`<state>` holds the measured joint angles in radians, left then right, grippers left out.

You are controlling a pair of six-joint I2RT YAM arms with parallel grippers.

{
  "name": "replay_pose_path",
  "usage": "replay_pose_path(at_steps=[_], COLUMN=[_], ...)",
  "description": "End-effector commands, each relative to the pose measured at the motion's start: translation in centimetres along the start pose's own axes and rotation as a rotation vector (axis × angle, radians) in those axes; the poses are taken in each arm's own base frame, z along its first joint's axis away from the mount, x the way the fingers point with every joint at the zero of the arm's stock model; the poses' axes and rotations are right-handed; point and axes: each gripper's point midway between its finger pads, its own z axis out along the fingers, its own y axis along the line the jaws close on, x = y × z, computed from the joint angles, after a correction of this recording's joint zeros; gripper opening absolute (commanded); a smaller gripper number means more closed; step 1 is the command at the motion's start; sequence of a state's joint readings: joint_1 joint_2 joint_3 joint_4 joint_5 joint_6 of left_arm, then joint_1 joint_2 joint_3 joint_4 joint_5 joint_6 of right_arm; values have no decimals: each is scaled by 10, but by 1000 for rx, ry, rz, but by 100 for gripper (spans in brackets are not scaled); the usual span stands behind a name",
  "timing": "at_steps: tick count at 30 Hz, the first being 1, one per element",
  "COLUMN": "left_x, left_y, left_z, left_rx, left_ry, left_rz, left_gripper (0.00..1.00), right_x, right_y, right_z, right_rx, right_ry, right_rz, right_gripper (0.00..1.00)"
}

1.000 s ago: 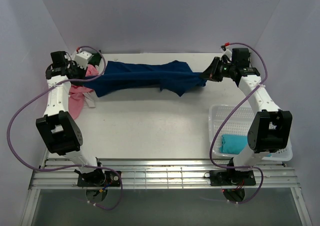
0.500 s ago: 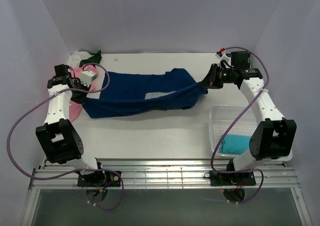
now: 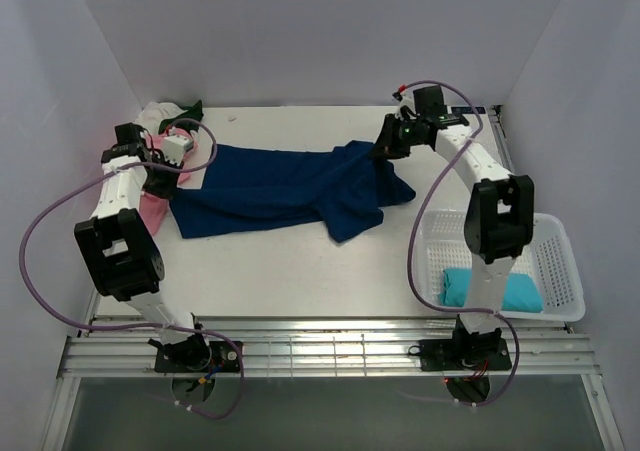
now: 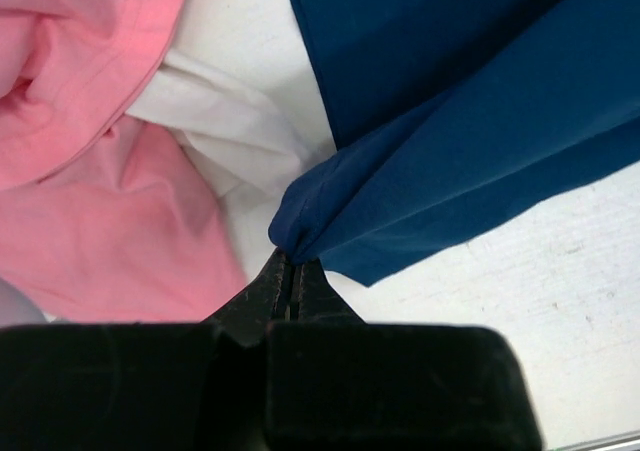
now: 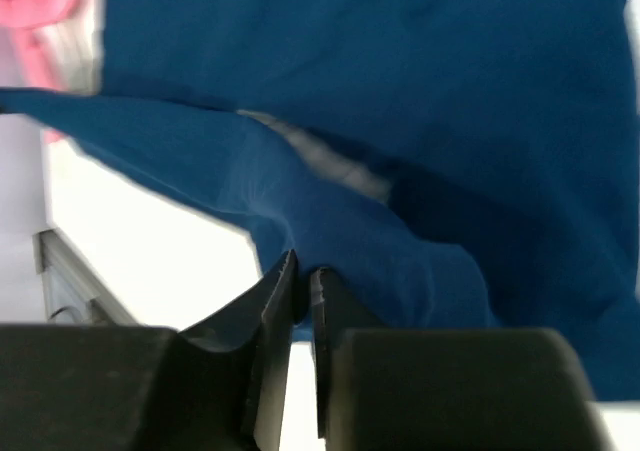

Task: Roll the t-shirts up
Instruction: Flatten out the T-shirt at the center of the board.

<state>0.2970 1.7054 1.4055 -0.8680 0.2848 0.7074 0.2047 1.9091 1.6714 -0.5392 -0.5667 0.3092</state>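
Note:
The navy blue t-shirt [image 3: 270, 186] lies stretched across the back half of the table, bunched at its right end. My left gripper [image 3: 172, 167] is shut on the shirt's left corner [image 4: 300, 221]. My right gripper [image 3: 385, 149] is slightly open at the shirt's right end [image 5: 400, 261]. The pink t-shirt [image 3: 152, 209] lies under my left arm, pink cloth [image 4: 100, 221] showing in the left wrist view beside a white t-shirt [image 4: 230, 131]. A dark green t-shirt [image 3: 190, 109] sits at the back left corner. A teal t-shirt [image 3: 470, 289] lies in the basket.
A white plastic mesh basket [image 3: 555, 261] stands at the front right of the table. White walls close the table at the back and both sides. The metal rail [image 3: 330, 346] runs along the near edge.
My right gripper has swung left and down with the shirt's right end, folding it over into a bunch. My left gripper has moved slightly forward, still holding the left corner.

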Motion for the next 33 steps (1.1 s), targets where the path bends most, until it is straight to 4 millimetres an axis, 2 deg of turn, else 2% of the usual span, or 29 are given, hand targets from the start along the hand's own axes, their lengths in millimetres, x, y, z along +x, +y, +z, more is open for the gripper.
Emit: replay_pose_path(at_steps=[1, 2, 3, 4, 5, 6, 8, 9, 10, 11, 12, 13, 14, 15, 17, 19, 22, 26, 29, 32, 33], left_x=[-28, -28, -26, -23, -23, -21, -14, -12, -8, -7, -7, -3, -3, -3, -3, -4, -7, -5, -1, -1, -1], left_y=[8, 6, 3, 2, 0, -2, -7, -9, -11, -12, -13, -15, -14, -14, -14, -13, -14, -14, -15, -16, -15], left_z=[-1, 2, 5, 7, 5, 6, 7, 8, 10, 10, 9, 11, 10, 10, 9, 8, 7, 6, 6, 5, 4], left_rx=[-13, -9, 0, 4, 6, 8, 14, 15, 20, 21, 19, 23, 20, 17, 14, 9, 12, 8, 4, 3, 0], left_ry=[-80, -76, -70, -61, -64, -62, -55, -54, -46, -46, -46, -38, -38, -39, -38, -42, -51, -45, -39, -39, -43], left_rz=[-21, -25, -24, -26, -26, -26, -28, -29, -35, -35, -41, -46, -47, -48, -52, -54, -55, -53, -49, -47, -47], left_gripper=[0, 0, 0, 0, 0, 0, 0, 0, 0, 0, 0, 0, 0, 0, 0, 0, 0, 0, 0, 0, 0], right_x=[-32, -48, -50, -47, -61, -59, -65, -58, -60, -55, -29, -25, -11, 24, 41, 67, 77, 80, 83, 85, 86], right_y=[-38, -39, -44, -56, -51, -51, -44, -47, -36, -38, -46, -37, -37, -45, -37, -42, -52, -45, -50, -51, -50], right_z=[43, 44, 51, 62, 59, 59, 48, 48, 33, 29, 32, 20, 19, 25, 20, 23, 30, 46, 55, 57, 57], right_rx=[108, 129, 134, 149, 154, 158, 163, 171, 172, 193, 215, 221, 227, 237, 214, 223, 245, 179, 179, 175, 171], right_ry=[-60, -86, -75, -49, -73, -62, -89, -84, -107, -104, -53, -65, -45, 25, 36, 72, 94, 137, 158, 166, 169], right_rz=[35, 31, 35, 50, 34, 34, -2, -6, -29, -51, -42, -65, -68, -48, -38, 6, 28, 12, 21, 27, 27], right_gripper=[19, 28, 45, 51, 58, 67, 68, 68, 68, 68, 67, 67, 67, 67, 67, 68, 69, 68, 67, 63, 57])
